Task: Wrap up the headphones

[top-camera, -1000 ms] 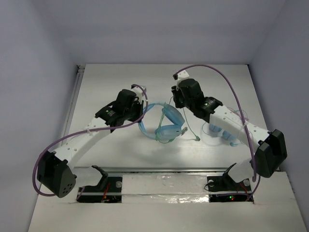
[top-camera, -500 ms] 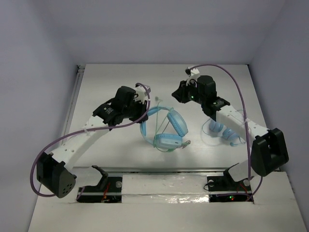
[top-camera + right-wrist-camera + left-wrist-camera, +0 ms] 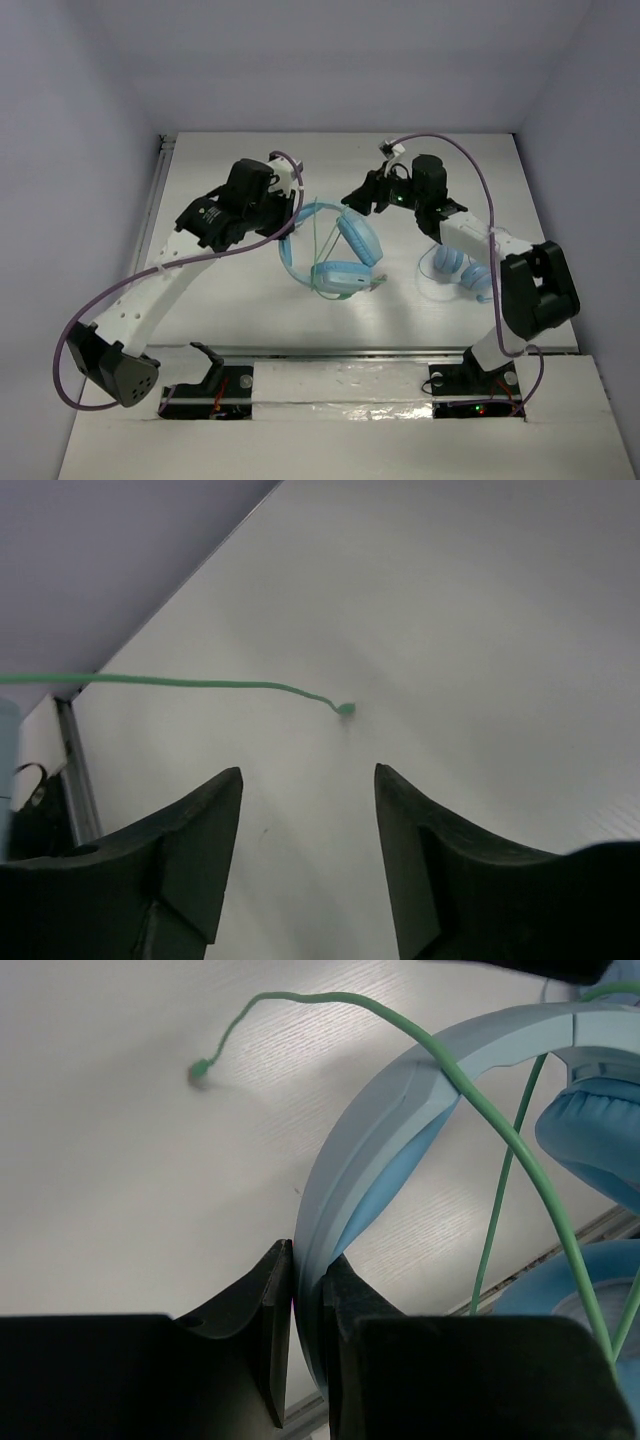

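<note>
In left claw (image 3: pixel 307 1272), curved headphones (image 3: pixel 400 1090), thin cable (image 3: pixel 320 996)

Lighting bright, diffuse, from above. Shadows soft. Mild glare on table (image 3: pixel 400 312), lower centre. Wrist-view foregrounds slightly blurred.

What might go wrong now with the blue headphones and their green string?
1. The left gripper pinches only the thin edge of the headphones at the headband, so they might twist or slip out.
2. The cable drapes loosely over the headband. Its free end is held by nothing, ahead of the right gripper, whose jaws stand open. The loops may slide off.
</note>
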### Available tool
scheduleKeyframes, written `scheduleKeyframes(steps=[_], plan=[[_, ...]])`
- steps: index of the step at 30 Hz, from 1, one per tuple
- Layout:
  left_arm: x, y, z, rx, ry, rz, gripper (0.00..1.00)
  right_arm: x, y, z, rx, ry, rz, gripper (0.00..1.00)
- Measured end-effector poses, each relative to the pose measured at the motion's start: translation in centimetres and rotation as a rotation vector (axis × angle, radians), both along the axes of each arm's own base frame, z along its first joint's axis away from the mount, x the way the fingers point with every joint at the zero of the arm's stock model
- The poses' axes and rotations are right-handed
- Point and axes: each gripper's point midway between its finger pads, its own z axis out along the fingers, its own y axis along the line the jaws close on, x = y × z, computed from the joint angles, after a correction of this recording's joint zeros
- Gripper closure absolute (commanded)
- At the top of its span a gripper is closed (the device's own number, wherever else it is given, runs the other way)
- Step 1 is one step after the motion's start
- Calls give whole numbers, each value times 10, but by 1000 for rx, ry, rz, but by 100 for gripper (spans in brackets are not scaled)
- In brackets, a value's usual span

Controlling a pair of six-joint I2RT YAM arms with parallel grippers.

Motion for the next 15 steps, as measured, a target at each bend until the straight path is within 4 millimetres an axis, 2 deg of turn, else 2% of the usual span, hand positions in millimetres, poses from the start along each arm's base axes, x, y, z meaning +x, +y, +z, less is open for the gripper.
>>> scheduleKeyframes(steps=[5, 9, 12, 15], plan=[[4, -13, 50, -83, -66, -38, 100, -5, 12, -21, 14, 33, 145, 33], [5, -25, 79, -145, -104, -79, 100, -9, 21, -21, 47, -5, 218, 32], [5, -29, 84, -156, -93, -97, 100, -8, 25, -15, 69, -45, 255, 32], [3, -31, 80, -149, -63, -108, 100, -6, 33, -15, 89, -56, 294, 33]])
